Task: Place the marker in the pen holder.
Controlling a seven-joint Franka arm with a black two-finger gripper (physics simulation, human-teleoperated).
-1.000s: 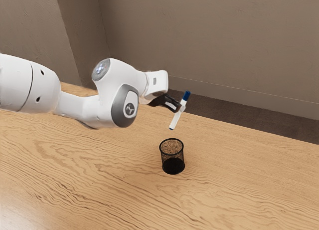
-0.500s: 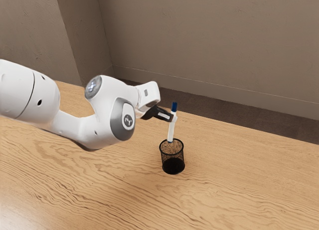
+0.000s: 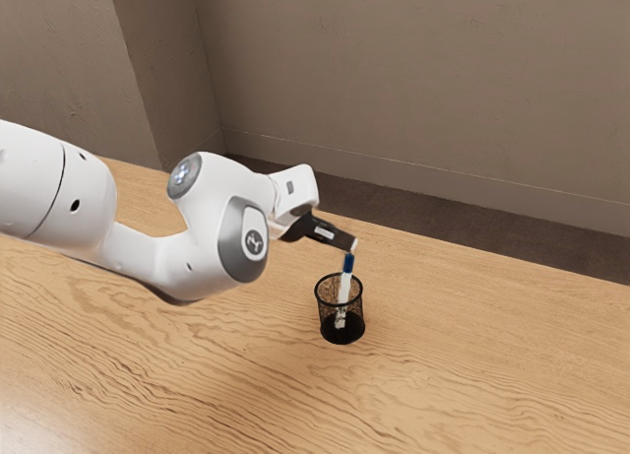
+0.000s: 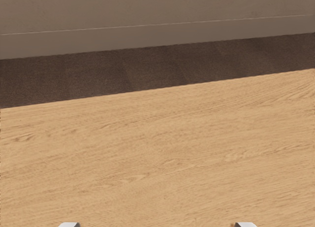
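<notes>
The jaws of the gripper (image 3: pixel 352 245) were held spread wide, and a pale fingertip (image 4: pixel 69 225) could be seen at each side of the wrist view's lower edge. In the exterior view, the black mesh pen holder (image 3: pixel 341 334) was seen standing upright on the wooden table (image 3: pixel 472 346). The marker (image 3: pixel 345 289) was held inside it, tilted slightly, its blue end raised above the rim. That end was seen just below the jaws; whether they were touched by it could not be told.
</notes>
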